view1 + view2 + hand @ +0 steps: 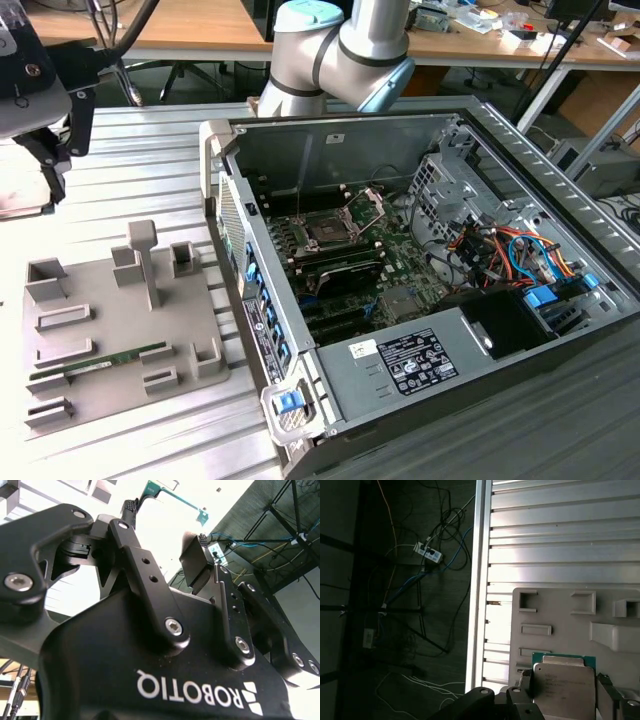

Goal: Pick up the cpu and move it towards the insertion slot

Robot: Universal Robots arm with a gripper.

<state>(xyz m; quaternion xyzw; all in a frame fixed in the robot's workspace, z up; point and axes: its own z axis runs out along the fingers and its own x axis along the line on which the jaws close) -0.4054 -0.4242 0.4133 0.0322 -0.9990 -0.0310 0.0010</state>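
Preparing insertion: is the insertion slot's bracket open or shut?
Open: the exterior view shows the insertion slot dark and uncovered, its bracket raised.

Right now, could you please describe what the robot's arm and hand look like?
The arm is silver-grey tubing with pale blue joint caps. The hand is matte black, with two jointed link fingers, silver screw heads and white lettering on its body.

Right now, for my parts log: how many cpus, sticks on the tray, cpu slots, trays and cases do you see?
cpu: 1
stick: 1
slot: 1
tray: 1
case: 1
Total: 5
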